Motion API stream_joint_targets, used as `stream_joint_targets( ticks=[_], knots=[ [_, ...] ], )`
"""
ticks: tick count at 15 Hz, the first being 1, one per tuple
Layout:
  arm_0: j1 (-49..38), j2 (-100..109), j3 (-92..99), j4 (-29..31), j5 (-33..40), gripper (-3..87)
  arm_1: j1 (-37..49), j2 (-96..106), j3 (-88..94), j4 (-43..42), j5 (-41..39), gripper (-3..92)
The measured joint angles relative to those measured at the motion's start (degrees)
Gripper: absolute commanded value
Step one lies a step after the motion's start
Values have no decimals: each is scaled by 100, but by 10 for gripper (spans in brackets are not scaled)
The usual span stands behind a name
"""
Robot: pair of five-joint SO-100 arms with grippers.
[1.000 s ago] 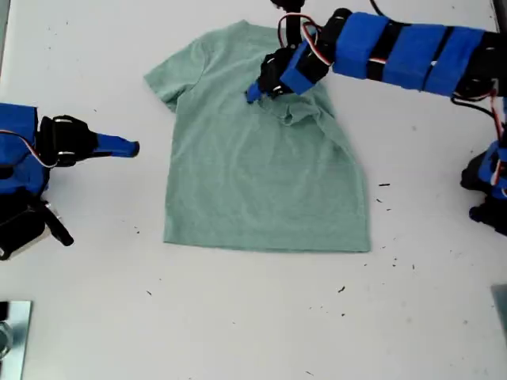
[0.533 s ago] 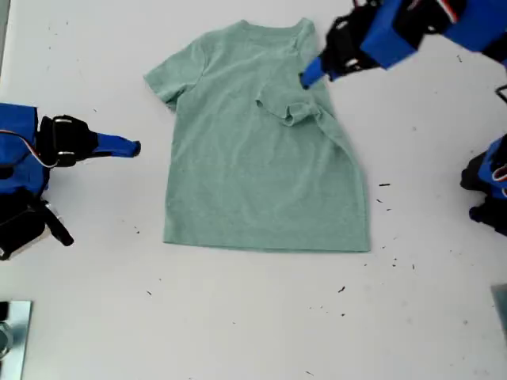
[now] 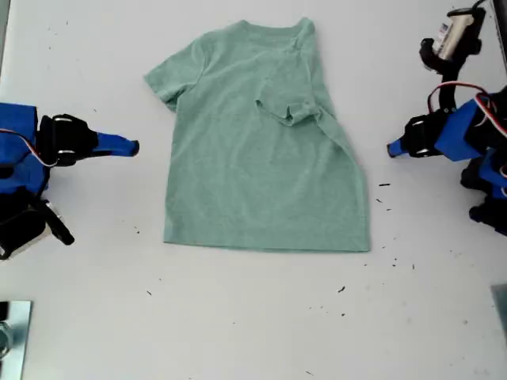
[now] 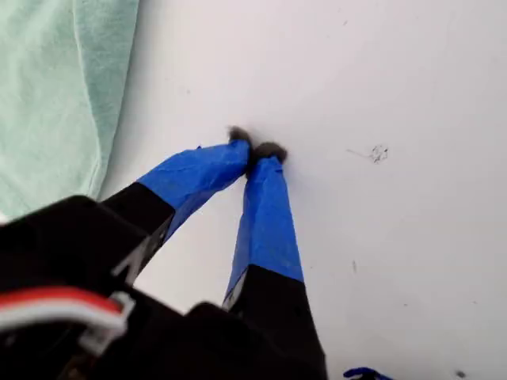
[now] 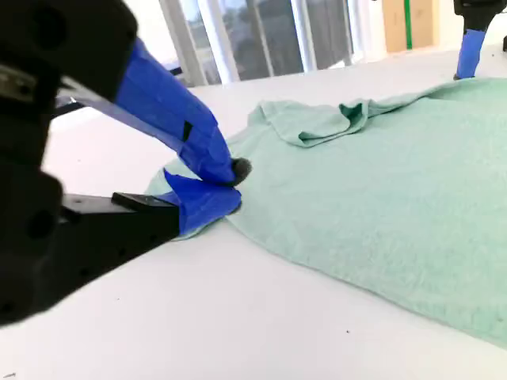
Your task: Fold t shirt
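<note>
Flanking our pale sage-green cotton t shirt (image 3: 261, 174) on the speckled white surface (image 3: 238, 317), my first gripper (image 3: 133, 147) and my second gripper (image 3: 392, 150) show jaws pressed together, empty.

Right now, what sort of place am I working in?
Probably an indoor lab or office workbench. There is a plain white tabletop, tall windows behind it in the second wrist view, and the t shirt laid flat between my first gripper and my second gripper.
</note>
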Motion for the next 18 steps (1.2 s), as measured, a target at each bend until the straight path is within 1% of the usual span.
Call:
stream_joint_targets(
  ticks=[1,2,3,4,6,8,9,10,11,13,15,16,18],
  knots=[
    [0,-378,-413,35,-167,-3,0,9,9,0,0,24],
    [-114,-1380,-1257,176,-149,-3,0,9,9,-9,0,24],
    [-334,-2725,-2496,563,79,-3,0,9,9,-35,18,24],
    [-809,-4131,-3920,1055,615,-3,0,9,9,-35,18,24],
    [-2145,-6935,-6996,2382,2083,-3,0,26,35,-35,18,24],
    [-3094,-9343,-9387,3059,3384,-3,0,123,88,-35,18,24],
    [-3357,-10195,-10081,3085,3735,-3,0,255,158,-35,18,24],
    [-3480,-10714,-10292,3146,3973,161,0,439,237,-35,44,24],
    [-3498,-10819,-10371,3173,4008,275,0,677,343,-9,79,24],
    [-3463,-10846,-10406,3199,4131,308,0,1406,606,185,105,24],
    [-3472,-11048,-10187,3164,4210,302,0,2057,809,396,141,22],
    [-3472,-11153,-9967,2918,4192,300,0,2127,817,422,141,22],
    [-3472,-11391,-9299,2224,4192,293,0,2188,817,422,141,22]
  ],
)
